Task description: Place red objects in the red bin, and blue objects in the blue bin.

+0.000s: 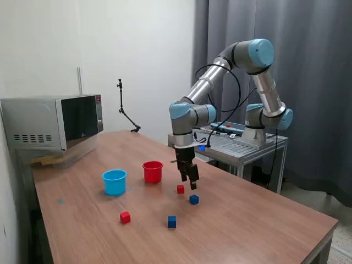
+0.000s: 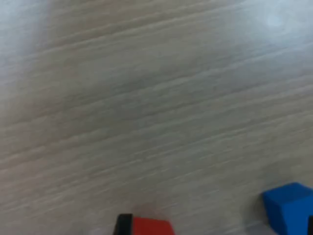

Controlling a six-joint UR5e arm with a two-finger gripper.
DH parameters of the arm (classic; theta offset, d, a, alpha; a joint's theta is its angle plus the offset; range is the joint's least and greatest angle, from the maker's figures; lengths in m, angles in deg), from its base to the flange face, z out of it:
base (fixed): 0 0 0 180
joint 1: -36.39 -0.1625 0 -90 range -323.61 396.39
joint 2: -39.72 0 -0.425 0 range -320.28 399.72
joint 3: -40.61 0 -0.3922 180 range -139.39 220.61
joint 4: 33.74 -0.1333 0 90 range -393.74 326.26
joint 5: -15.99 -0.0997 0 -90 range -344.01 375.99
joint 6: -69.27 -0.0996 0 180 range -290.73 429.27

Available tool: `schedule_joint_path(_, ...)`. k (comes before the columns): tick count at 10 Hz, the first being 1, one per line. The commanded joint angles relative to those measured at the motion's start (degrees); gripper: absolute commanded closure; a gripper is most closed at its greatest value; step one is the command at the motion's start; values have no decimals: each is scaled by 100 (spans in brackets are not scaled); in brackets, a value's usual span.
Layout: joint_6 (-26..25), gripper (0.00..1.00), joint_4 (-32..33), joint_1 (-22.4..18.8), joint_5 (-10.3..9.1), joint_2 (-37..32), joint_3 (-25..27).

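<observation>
My gripper hangs just above the table, its jaws apart and empty. One red cube lies right below and beside it, and a dark blue cube lies just in front of it. In the wrist view the red cube shows at the frame edge with a black fingertip next to it, and the blue cube is at the corner. A second red cube and a second blue cube lie nearer the table's front. The red cup and light-blue cup stand upright behind.
A microwave stands at the back on the exterior view's left. A black stand rises at the table's far edge. A metal cart carries the arm's base on the exterior view's right.
</observation>
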Motion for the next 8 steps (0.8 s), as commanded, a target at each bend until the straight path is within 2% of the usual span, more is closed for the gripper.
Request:
schedule_joint_path(1,-44,0,9,99,160,41,-1)
schedule_joint_path(3,-360,0,9,179,283,41,-19)
schedule_joint_path(8,-370,0,9,170,266,94,-19)
